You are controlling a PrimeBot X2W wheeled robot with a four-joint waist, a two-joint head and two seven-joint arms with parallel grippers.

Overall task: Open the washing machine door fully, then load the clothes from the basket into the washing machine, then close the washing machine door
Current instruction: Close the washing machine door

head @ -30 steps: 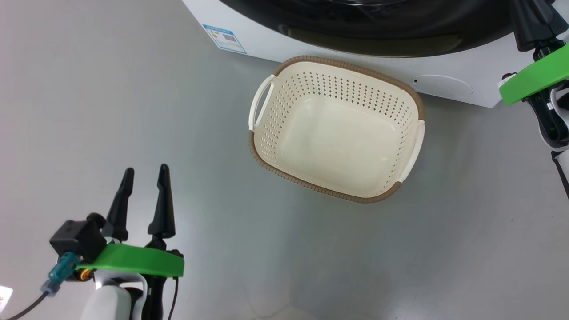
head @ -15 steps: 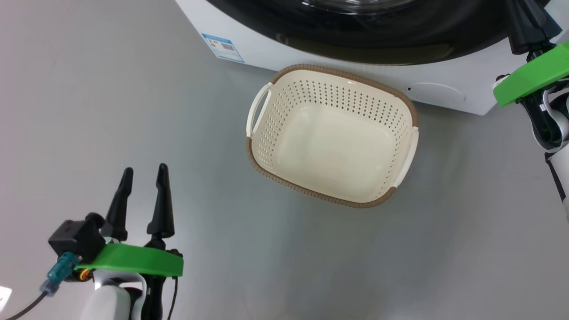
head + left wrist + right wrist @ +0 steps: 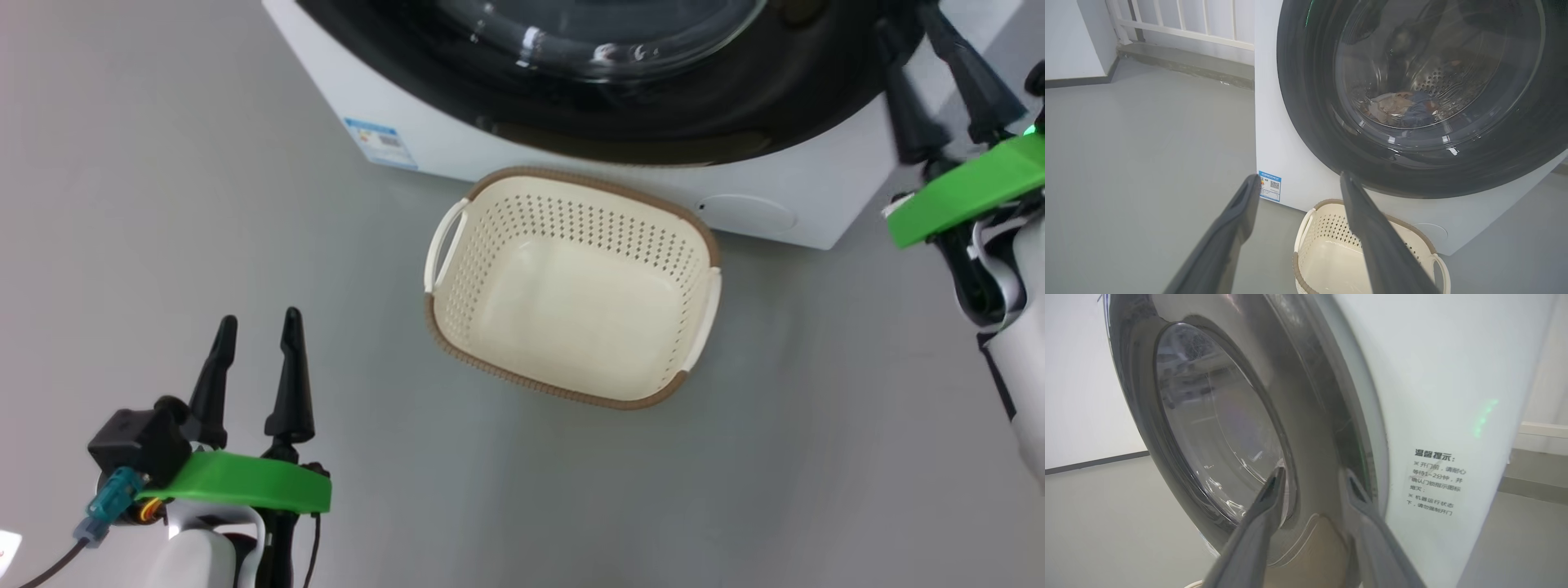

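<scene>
Door (image 3: 1306,122): shut; clothes (image 3: 1400,108) seen inside
Left jaws: spread wide; nothing held
Right jaws: parted by door; nothing held

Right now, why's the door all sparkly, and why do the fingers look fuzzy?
Head view: bright glints on the door, right fingers blurred. Left wrist view: left fingers soft-edged, clothes dim behind dark glass. Right wrist view: the door rim mirrors like chrome, a green glow on the machine.
</scene>
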